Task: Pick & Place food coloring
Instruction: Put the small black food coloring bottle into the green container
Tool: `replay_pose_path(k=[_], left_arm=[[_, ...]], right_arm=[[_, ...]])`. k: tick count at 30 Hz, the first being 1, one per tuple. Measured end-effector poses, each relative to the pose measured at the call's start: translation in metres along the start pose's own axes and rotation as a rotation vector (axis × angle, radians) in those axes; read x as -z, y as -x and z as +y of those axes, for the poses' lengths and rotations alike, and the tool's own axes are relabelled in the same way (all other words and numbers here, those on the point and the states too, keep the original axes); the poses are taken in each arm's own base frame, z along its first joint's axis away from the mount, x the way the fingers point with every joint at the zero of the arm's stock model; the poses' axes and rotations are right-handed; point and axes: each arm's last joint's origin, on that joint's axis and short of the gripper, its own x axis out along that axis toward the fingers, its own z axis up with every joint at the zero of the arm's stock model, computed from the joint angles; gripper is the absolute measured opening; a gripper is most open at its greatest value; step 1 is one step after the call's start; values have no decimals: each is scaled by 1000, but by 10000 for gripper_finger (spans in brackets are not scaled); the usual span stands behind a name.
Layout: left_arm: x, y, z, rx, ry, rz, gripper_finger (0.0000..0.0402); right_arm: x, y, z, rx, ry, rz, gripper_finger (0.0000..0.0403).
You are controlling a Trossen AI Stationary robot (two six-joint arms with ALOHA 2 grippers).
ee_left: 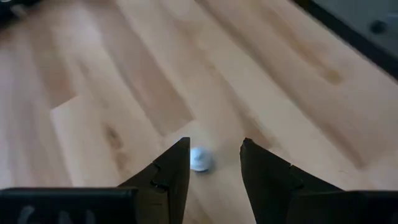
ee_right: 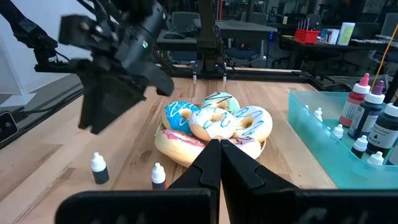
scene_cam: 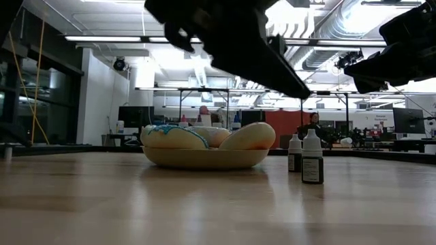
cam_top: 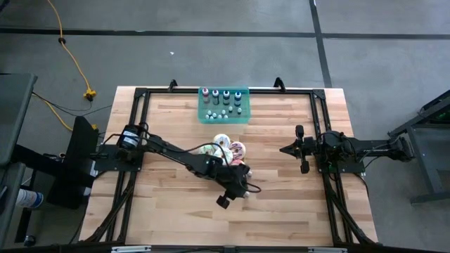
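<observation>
Two tiny food coloring bottles with white caps and dark bodies stand upright on the wood table near the donuts, also seen in the right wrist view. My left gripper hangs open above one bottle, whose white cap shows between the fingers from above. In the low view the fingers end well above the caps. More food coloring bottles stand in the teal tray. My right gripper waits shut at the table's right.
A shallow bowl of frosted donuts sits at the table's middle, just beyond the two loose bottles. The teal tray stands at the far edge. A black frame runs around the table. Bare wood lies toward the near edge.
</observation>
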Motion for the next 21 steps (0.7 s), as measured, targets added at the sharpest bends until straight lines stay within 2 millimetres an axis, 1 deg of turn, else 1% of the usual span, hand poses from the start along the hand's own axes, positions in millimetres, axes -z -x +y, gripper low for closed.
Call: replay_pose_path(k=[5,10,16,21], left_arm=[[11,-4,5,-59,51,-44,133],[22,-12,6,-55,59,-37,133],[24,-22,4,-17,52,-76,133],[26,-26,5,-48,52,-73,133]], right_arm=[[0,0,0,0,0,0,0],[0,0,0,0,0,0,0],[0,0,0,0,0,1,0],[0,0,0,0,0,0,0]])
